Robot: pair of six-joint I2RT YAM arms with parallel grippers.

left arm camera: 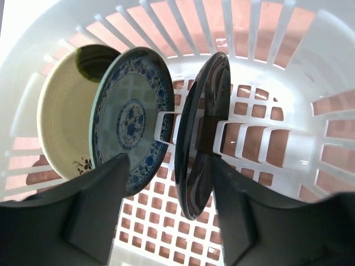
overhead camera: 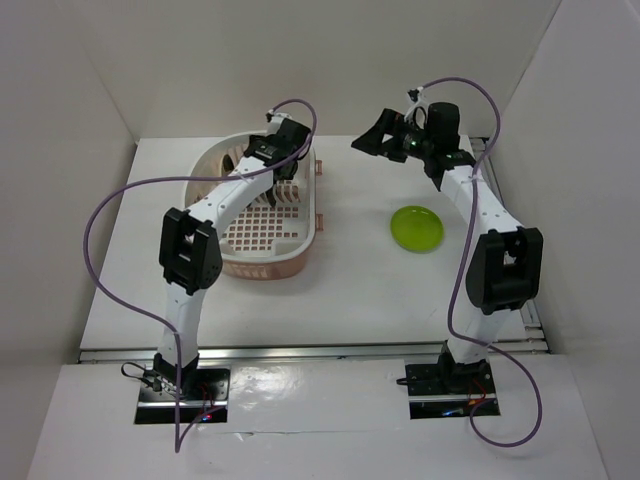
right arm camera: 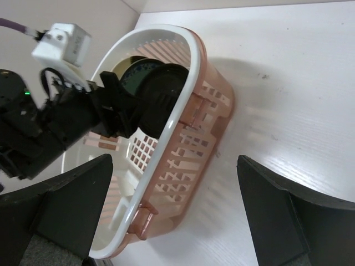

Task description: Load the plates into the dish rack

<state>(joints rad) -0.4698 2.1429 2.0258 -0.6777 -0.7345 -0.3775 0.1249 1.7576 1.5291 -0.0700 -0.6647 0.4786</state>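
Top: left gripper [overhead camera: 278, 183] down inside dish rack [overhead camera: 300, 255], far end. Lime green plate [overhead camera: 417, 229] flat on table [overhead camera: 350, 300], well apart from rack. Right gripper [overhead camera: 372, 143] raised, jaws wide, empty

L wrist: black plate [left arm camera: 202, 133] upright in prongs [left arm camera: 166, 119], next to blue-green plate [left arm camera: 130, 119] and cream plate [left arm camera: 64, 122]. Jaws parted either side of it, not clamping. Best lift straight up, clear of rim, so plate doesn't tip

R wrist: rack w/ standing plates in sight; lime one prob next

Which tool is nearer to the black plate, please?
Left. The left tool straddles the black plate inside the rack; the right tool hangs outside the rack, off to its right.
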